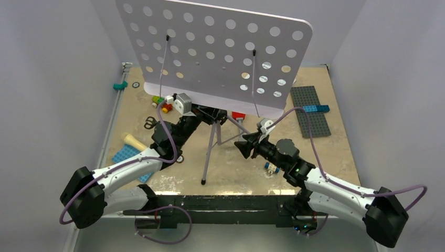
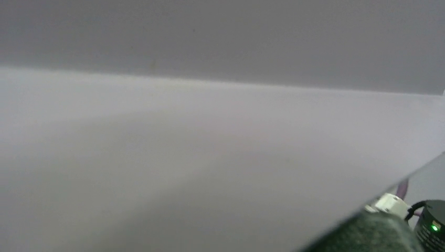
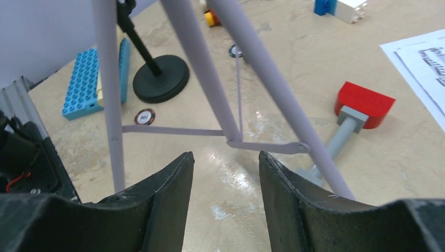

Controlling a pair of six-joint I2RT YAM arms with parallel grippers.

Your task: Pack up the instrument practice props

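Music stand (image 3: 262, 71) legs just fwd of open R claw (image 3: 224, 158).

Matt lilac music stand (image 1: 210, 47) over a glossy stone-look tabletop (image 3: 315, 68)

The stand's perforated panel is smooth and matt, painted metal or plastic, I cannot tell which; its thin legs (image 3: 246, 63) are smooth tubes with a soft sheen. The beige marbled tabletop throws bright reflections. The mic stand base (image 3: 161, 77) is dull black. The red brick (image 3: 366, 100) and blue studded plate (image 3: 84, 79) are shiny moulded plastic. The sheet-music pages (image 3: 420, 58) are matt paper. The right pincer (image 3: 225, 160) is matt black, finely scuffed.
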